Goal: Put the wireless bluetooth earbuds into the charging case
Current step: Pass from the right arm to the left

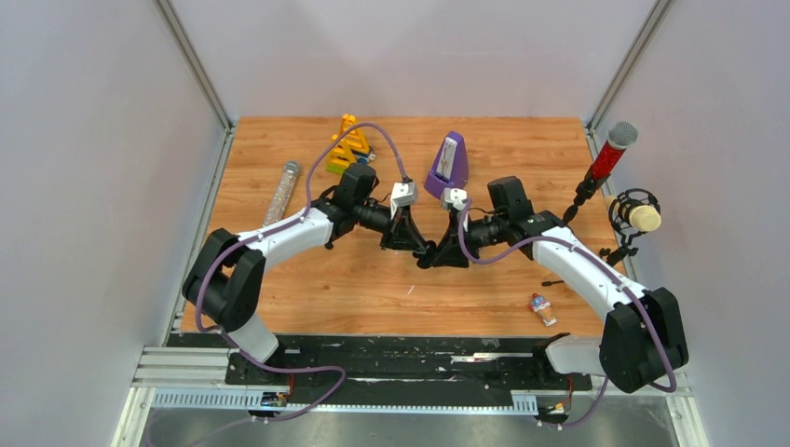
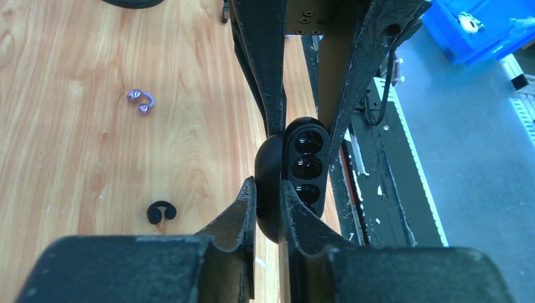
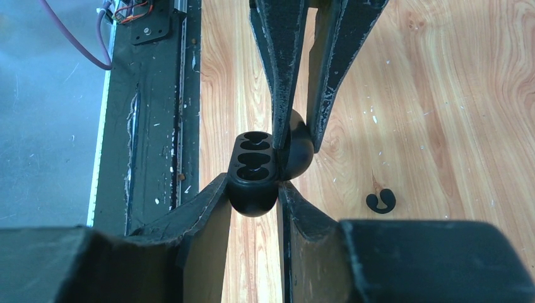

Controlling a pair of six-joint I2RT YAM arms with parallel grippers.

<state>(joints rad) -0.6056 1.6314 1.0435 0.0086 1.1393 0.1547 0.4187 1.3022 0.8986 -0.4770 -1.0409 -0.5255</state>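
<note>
Top view: the left end effector (image 1: 421, 250) and the right end effector (image 1: 447, 254) meet tip to tip at the centre of the frame, over the wooden surface (image 1: 373, 300). What sits between them is too small to make out here.

Left wrist view: the charging case (image 2: 307, 165) is open at frame centre, its socketed base facing the camera and its domed lid just to the left. The left end effector's fingers, rising from the bottom edge, are clamped on the lid. The right one's fingers, coming down from the top, pinch the base. The earbuds (image 2: 161, 213), two small C-shaped pieces, lie on the surface, a black one at lower left and one with a purple sheen at upper left, well apart from the case.

Right wrist view: the sockets look empty, and the black earbud lies at lower right. By my reading, the opening is done; picking up and seating the earbuds remains.
</note>
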